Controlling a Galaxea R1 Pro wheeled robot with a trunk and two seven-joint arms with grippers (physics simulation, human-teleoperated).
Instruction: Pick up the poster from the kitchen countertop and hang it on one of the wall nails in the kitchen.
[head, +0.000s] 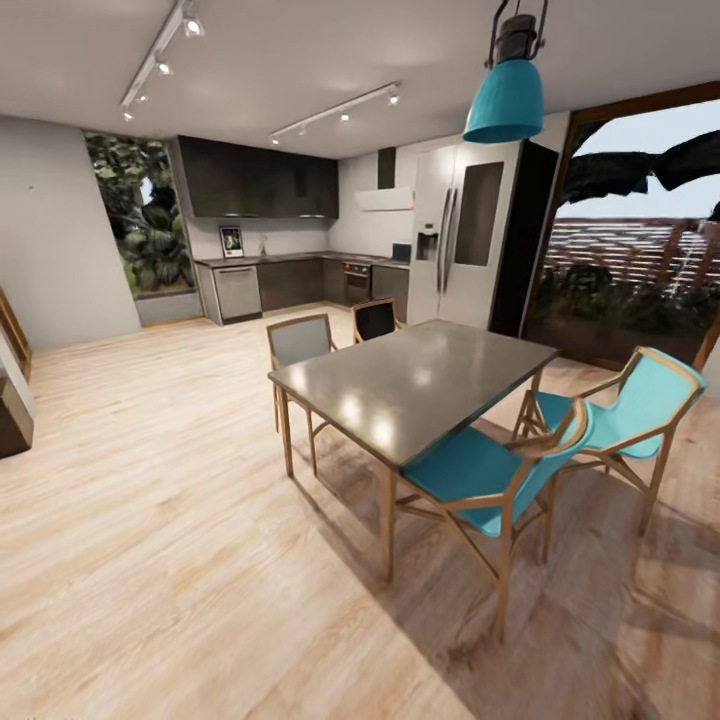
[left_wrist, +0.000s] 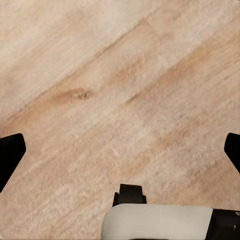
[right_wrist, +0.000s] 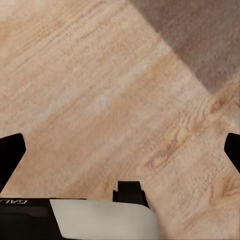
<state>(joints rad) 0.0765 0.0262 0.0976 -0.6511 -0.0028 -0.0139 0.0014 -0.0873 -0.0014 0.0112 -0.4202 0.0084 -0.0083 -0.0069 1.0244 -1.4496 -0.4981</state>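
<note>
Room: an open kitchen and dining space with a pale wood floor (head: 150, 520), seen from the robot's head camera.
Poster: the poster (head: 231, 241) stands upright at the far end of the room, on the kitchen countertop (head: 270, 259), leaning against the back wall under dark upper cabinets (head: 260, 180). It is small and blurry at this range, so its artwork cannot be made out.
Wall nail: a tiny dark speck, possibly a wall nail (head: 31, 187), sits on the pale grey wall at far left.
Between robot and poster: a grey dining table (head: 415, 385) ringed by teal, grey and black chairs (head: 490, 475), with a teal pendant lamp (head: 505, 95) overhead.
Left gripper (left_wrist: 120, 150): fingers spread wide apart, holding nothing, over bare floor, well apart from the poster.
Right gripper (right_wrist: 120, 150): fingers likewise spread wide, empty, over floor crossed by a shadow edge.
Fridge: a tall steel fridge (head: 465, 235) stands right of the counter.
</note>
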